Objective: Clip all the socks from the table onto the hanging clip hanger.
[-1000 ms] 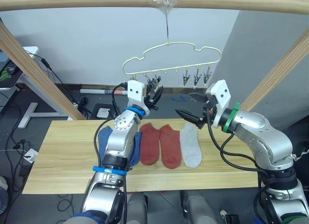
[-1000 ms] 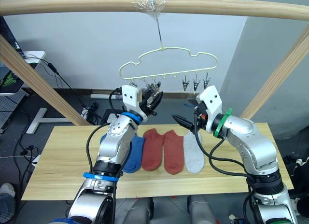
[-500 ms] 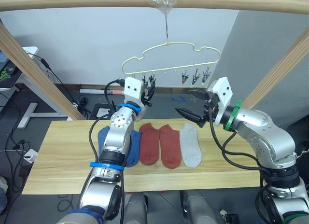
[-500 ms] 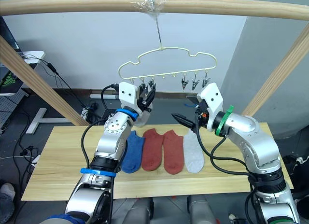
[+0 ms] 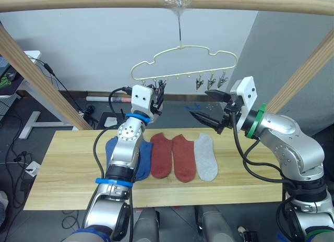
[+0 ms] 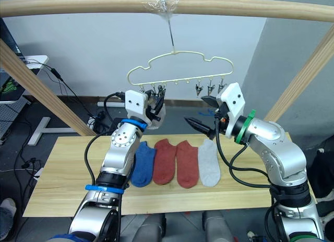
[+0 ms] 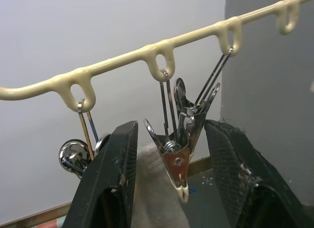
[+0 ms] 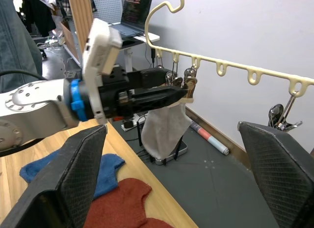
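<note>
I see the clip hanger (image 5: pixel 182 64) hanging by its hook from the wooden pole (image 5: pixel 167 0), with the metal clips in a row under its lower bar. My left gripper (image 7: pixel 169 154) is raised up to the left end of this row; its two fingers stand apart, and between them hangs one metal clip (image 7: pixel 177 156) without touching either finger. A light grey sock (image 8: pixel 164 129) hangs down just under the left gripper and this clip (I cannot tell if the clip already bites it, or what exactly holds it).

My right gripper (image 5: pixel 207 107) is in the air to the right of the hanger, fingers spread wide and holding nothing, pointed toward the left gripper.

On the table (image 5: pixel 62 174) five socks lie side by side: two blue socks (image 6: pixel 142 165) partly behind my left arm, two rust-red socks (image 5: pixel 172 156) touching each other, and a second light grey sock (image 5: pixel 206 157) on the right.
</note>
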You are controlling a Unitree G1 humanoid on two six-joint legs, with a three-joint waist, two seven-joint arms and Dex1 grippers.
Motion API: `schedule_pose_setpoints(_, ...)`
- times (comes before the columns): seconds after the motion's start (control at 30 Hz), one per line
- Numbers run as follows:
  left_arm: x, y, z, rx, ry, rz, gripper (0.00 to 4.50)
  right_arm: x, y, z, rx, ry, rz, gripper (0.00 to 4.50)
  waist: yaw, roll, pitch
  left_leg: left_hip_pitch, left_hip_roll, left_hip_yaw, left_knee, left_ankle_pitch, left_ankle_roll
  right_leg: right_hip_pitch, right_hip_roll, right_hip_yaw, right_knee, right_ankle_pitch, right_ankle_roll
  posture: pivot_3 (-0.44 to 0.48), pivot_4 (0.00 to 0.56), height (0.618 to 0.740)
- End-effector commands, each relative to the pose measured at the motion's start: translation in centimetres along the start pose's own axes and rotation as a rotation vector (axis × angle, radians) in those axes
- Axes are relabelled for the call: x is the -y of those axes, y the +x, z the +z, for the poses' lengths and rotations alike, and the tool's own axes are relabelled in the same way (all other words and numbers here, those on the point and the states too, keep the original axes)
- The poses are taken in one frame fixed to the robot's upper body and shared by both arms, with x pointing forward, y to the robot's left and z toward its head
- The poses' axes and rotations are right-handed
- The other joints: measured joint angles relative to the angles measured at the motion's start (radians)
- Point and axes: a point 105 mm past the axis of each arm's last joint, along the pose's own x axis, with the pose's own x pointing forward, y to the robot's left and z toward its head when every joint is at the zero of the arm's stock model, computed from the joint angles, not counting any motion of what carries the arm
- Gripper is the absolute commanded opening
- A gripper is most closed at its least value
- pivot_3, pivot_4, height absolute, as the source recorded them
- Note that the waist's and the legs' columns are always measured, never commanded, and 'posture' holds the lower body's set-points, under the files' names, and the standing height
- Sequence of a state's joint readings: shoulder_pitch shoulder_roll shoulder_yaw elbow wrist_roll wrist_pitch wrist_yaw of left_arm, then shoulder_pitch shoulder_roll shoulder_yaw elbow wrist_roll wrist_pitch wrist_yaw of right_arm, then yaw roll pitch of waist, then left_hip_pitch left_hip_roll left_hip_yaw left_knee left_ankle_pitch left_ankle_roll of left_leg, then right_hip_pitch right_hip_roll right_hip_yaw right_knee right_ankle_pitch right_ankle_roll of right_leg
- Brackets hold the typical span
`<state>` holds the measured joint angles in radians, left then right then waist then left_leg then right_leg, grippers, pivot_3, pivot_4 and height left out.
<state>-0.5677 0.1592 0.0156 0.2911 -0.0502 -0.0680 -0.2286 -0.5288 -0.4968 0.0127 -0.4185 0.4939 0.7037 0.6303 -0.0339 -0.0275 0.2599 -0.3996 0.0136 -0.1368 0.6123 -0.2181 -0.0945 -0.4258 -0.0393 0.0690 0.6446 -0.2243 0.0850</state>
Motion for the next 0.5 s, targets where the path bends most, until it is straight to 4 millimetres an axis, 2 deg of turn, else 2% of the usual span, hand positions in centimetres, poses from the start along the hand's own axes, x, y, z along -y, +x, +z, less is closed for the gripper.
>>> schedule_pose_setpoints(0.03, -0.1, -0.5, 1.1, 0.038, -0.001, 0.007, 2.21, -0.3, -0.3, 1.3, 0.045, -0.047, 0.003, 4.5, 0.001, 0.0, 0.0, 0.0, 0.0, 0.0, 0.0, 0.0, 0.0, 0.0, 0.0, 0.0, 0.0, 0.0, 0.0, -0.012, 0.218, 0.74)
schedule_pose_setpoints(0.5, -0.5, 1.0, 1.9, 0.063, 0.004, 0.031, 2.21, -0.2, -0.3, 1.6, 0.045, -0.057, -0.001, 4.5, 0.001, 0.0, 0.0, 0.0, 0.0, 0.0, 0.001, 0.0, 0.0, 0.0, 0.0, 0.0, 0.0, 0.0, 0.0, -0.005, 0.217, 0.74)
